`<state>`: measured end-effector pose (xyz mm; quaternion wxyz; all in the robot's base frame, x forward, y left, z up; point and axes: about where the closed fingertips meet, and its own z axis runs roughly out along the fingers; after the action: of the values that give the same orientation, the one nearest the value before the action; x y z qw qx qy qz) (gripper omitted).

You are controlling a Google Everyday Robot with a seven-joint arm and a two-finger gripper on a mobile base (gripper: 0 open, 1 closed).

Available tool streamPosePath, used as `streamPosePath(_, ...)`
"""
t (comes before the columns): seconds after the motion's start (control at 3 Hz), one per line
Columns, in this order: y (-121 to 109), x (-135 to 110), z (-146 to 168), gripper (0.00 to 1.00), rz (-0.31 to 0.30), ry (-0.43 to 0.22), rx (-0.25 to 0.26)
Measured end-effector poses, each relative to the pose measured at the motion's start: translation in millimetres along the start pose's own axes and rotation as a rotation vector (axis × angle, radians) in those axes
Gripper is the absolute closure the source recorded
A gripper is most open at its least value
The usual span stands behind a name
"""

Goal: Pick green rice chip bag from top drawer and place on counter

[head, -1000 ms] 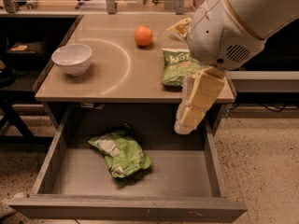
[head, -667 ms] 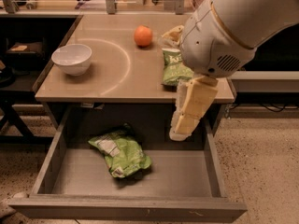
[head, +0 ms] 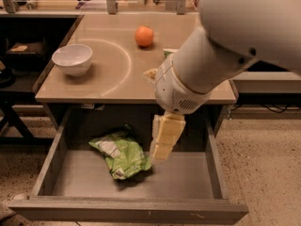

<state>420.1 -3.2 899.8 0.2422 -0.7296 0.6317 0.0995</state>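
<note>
The drawer [head: 127, 211] stands pulled open below the tabletop [head: 108, 81]. Its front panel is nearest the viewer, and its left and right walls run back under the tabletop's front edge. The drawer floor shows bare grey to the right of the claw and along the front wall (the widest free room is the right half).

The arm [head: 202, 74] reaches down from the upper right. It crosses the tabletop's front edge and covers part of the tabletop's right side. The claw [head: 158, 157] hangs inside the drawer opening at about mid-width, pointing down and slightly left. The claw is wide apart.

The bag [head: 123, 154] lies crumpled on the drawer floor, left of centre. Its right edge is just beside the claw tip, and contact cannot be confirmed. The claw stands at the bag's side, not over it.

On the tabletop, the bowl [head: 72, 59] sits at left and the orange [head: 144, 36] toward the rear, both well apart from the claw.
</note>
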Motion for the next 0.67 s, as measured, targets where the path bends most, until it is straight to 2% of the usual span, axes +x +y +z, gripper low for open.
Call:
streamPosePath(0.33, 10.3, 7.6, 42.0, 0.0, 0.009, 0.012, -0.058)
streamPosePath(0.67, 11.8, 8.9, 44.2, 0.0, 0.011, 0.013, -0.063)
